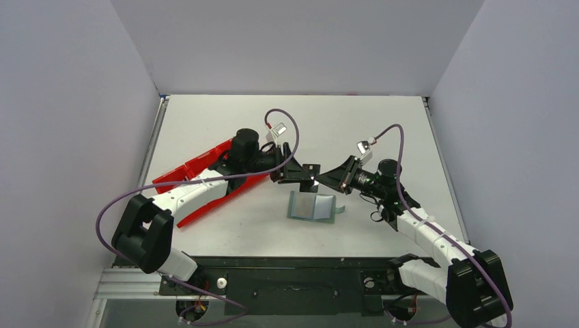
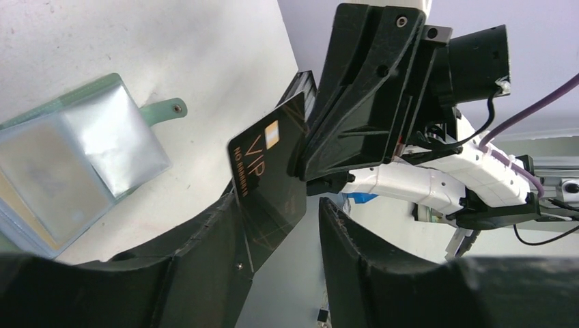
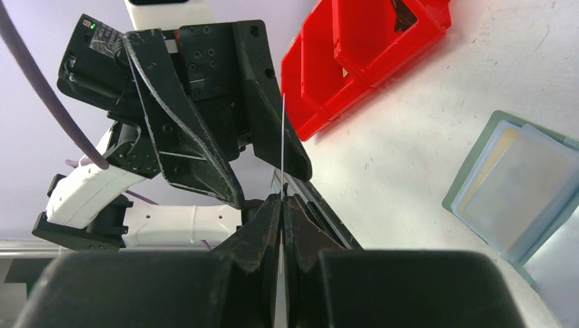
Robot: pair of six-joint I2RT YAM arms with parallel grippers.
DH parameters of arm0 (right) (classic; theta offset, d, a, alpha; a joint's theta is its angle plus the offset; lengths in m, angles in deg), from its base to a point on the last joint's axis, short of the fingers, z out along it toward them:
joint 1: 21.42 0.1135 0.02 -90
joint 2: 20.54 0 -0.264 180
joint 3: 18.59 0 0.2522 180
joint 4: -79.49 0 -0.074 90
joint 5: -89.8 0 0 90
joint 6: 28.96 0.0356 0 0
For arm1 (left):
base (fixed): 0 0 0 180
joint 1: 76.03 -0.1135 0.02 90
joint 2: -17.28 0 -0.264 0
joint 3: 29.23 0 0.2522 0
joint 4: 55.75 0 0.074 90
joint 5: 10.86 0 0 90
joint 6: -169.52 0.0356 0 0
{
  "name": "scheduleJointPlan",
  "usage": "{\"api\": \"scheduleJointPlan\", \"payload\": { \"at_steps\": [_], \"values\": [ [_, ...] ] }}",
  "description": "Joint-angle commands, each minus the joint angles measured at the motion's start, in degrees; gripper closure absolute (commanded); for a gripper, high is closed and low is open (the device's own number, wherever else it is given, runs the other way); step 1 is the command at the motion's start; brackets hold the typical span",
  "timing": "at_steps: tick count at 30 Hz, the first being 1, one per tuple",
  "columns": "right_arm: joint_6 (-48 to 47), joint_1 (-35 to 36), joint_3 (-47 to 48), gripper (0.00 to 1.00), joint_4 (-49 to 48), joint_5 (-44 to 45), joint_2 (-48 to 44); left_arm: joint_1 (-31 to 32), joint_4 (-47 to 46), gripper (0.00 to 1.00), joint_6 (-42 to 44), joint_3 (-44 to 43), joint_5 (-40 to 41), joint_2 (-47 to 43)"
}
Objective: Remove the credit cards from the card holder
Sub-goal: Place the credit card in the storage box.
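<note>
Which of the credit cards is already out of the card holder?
The black VIP card, pinched in the right gripper. The tan-yellow card lies inside the grey-green card holder.

Place: a robotics lab test cell.
Enclosure: plain pale wall panels box in the white bench beyond and beside the jaws.
Mounting: aluminium framing behind the jaws, at the arm bases.
Cabling: purple cables run exposed along the arms.

Right end effector pinched on a thin card, seen edge-on and upright. Left end effector faces it, fingers apart, one each side of the card. Card holder lies flat on the table; red tray to its left.
</note>
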Motion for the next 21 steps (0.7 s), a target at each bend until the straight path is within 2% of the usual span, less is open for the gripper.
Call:
{"api": "scheduleJointPlan", "payload": {
  "at_steps": [1, 6, 7, 9, 10, 11, 12, 14, 16, 18, 21],
  "values": [
    [-0.12, 0.72, 2.70, 1.00, -3.98, 0.01, 0.75, -0.10, -5.64, 0.59, -1.38, -0.17, -1.95, 0.23],
    [-0.68, 0.92, 2.90, 1.00, -3.57, 0.22, 1.19, -0.11, -6.41, 0.86, -1.67, 0.26, -2.32, 0.43],
    [-1.09, 0.98, 3.04, 1.00, -3.03, 0.34, 1.20, -0.15, -6.34, 0.96, -1.67, 0.38, -2.19, 0.51],
    [-2.50, 1.39, 3.73, 0.96, -0.54, 0.84, 1.03, -0.06, -6.03, 1.00, -1.48, 0.32, -2.02, 0.69],
    [-3.31, 1.43, 4.10, 0.79, 0.75, 1.67, 0.81, -0.05, -5.49, 1.00, -1.20, 0.34, -1.48, 0.67],
    [-5.35, 1.58, 4.90, 0.69, 4.20, 3.11, 0.34, -0.05, -4.96, 1.00, -0.91, 0.20, -1.08, 0.53],
    [-8.06, 1.66, 6.13, 0.47, 8.82, 3.98, 0.03, -0.12, -3.44, 1.00, -0.20, -0.06, 0.09, 0.42],
    [-12.10, 1.67, 8.10, 0.28, 16.06, 7.63, -1.70, -0.22, -0.06, 1.00, 1.39, -0.84, 2.96, -0.27],
    [-15.89, 1.65, 10.18, 0.21, 23.46, 12.50, -3.08, -0.52, 4.49, 1.00, 3.30, -1.84, 6.88, -1.35],
    [-18.41, 1.54, 11.57, 0.18, 29.62, 17.87, -4.32, -1.28, 7.62, 1.00, 4.46, -2.54, 10.59, -2.38],
    [-19.76, 1.28, 12.04, 0.17, 33.57, 24.27, -5.77, -4.13, 14.70, 1.00, 5.38, -3.03, 17.28, -3.91]
  ]
}}
